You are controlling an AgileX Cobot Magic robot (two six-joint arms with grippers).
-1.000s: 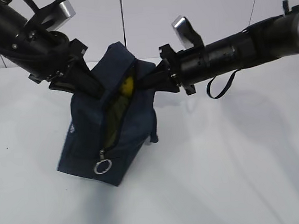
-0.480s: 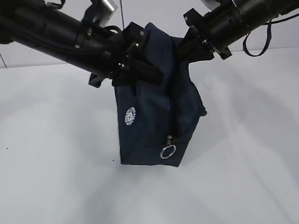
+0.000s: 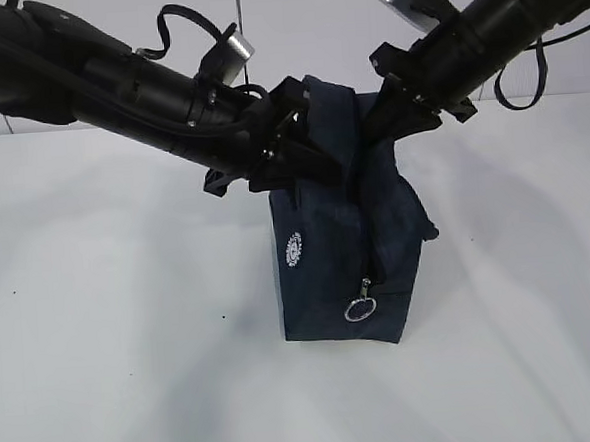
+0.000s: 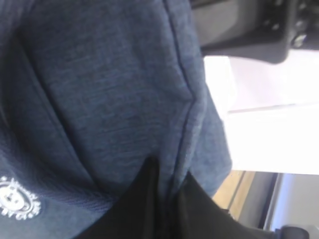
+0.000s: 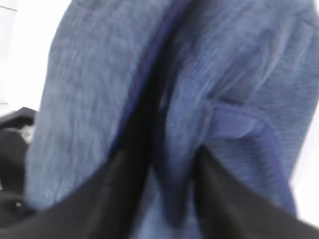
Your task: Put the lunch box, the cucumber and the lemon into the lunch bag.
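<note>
Your boxy dark navy fabric lunch bag stands upright on the white table, its top pinched from both sides: the left gripper and the right gripper are each clamped on its upper fabric. You can't see the lunch box, cucumber or lemon anywhere, so they're probably inside already. The zipper's metal ring pull hangs low, so closing may remain.

Dark fabric is covering the inside of the lunch bag, so its contents are staying out of sight. Folds of cloth at the bag's twelve o'clock are swallowing the fingertips of the left gripper and right gripper. The right wrist view is smearing into blur, and the white logo is running off the left wrist view's frame at eight o'clock.
</note>
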